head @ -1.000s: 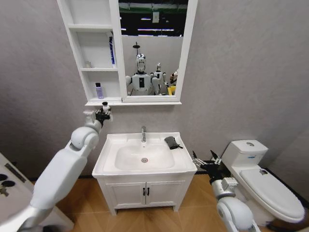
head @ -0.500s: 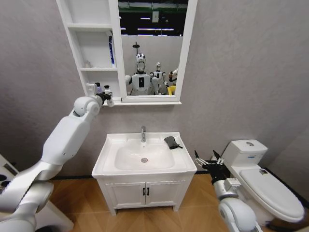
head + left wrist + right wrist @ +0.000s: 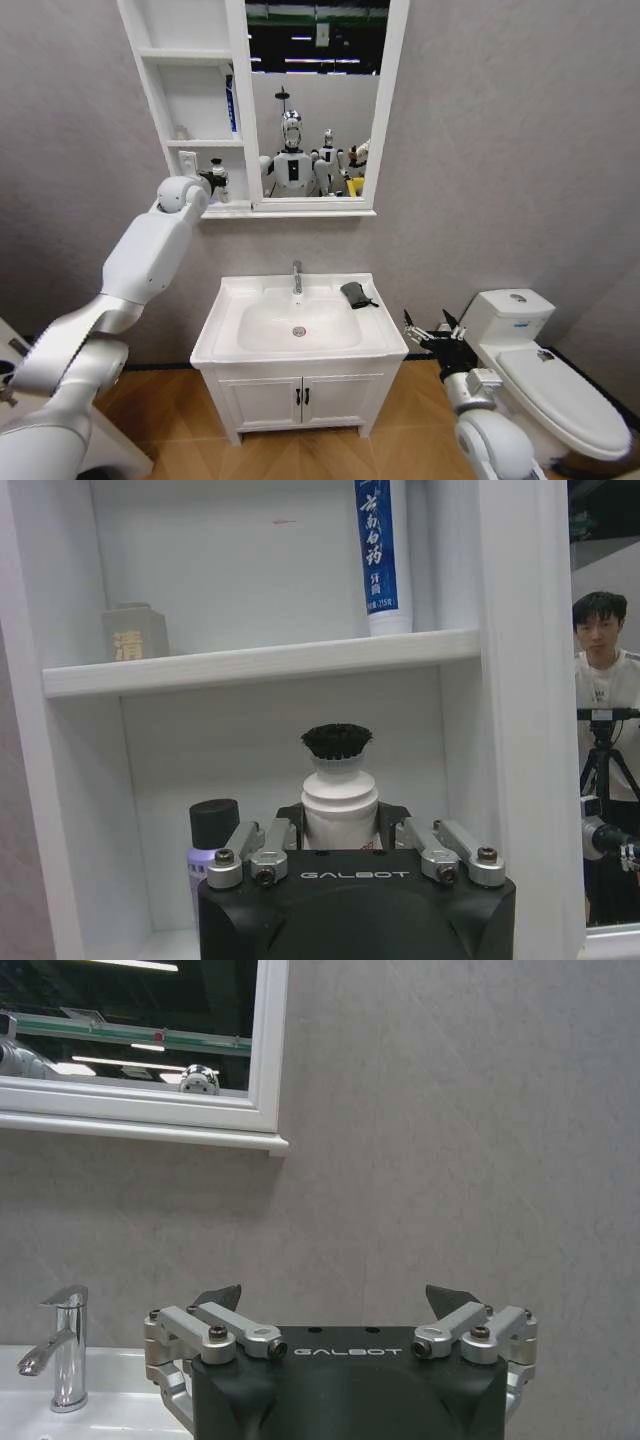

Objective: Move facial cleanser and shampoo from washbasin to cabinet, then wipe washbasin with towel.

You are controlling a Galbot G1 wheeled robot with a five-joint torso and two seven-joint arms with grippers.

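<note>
My left gripper (image 3: pixel 215 181) is raised into the lowest compartment of the white cabinet (image 3: pixel 205 143) and is shut on a white bottle with a black brush top (image 3: pixel 339 790), likely the facial cleanser. Beside it in the same compartment stands a purple bottle with a black cap (image 3: pixel 212 842), likely the shampoo. The dark towel (image 3: pixel 354 294) lies bunched on the right rim of the washbasin (image 3: pixel 225 340), near the chrome tap (image 3: pixel 297 277). My right gripper (image 3: pixel 432 335) hangs open and empty, low to the right of the basin.
A mirror (image 3: pixel 318 100) joins the cabinet. On the middle shelf (image 3: pixel 260 663) stand a blue-and-white tube (image 3: pixel 380 555) and a small grey box (image 3: pixel 133 632). A white toilet (image 3: pixel 545 370) sits at the right, close to my right arm. A two-door vanity (image 3: pixel 300 395) carries the basin.
My left arm has risen with the white bottle from below the cabinet's bottom ledge up into the lowest compartment. The right arm has barely moved.
</note>
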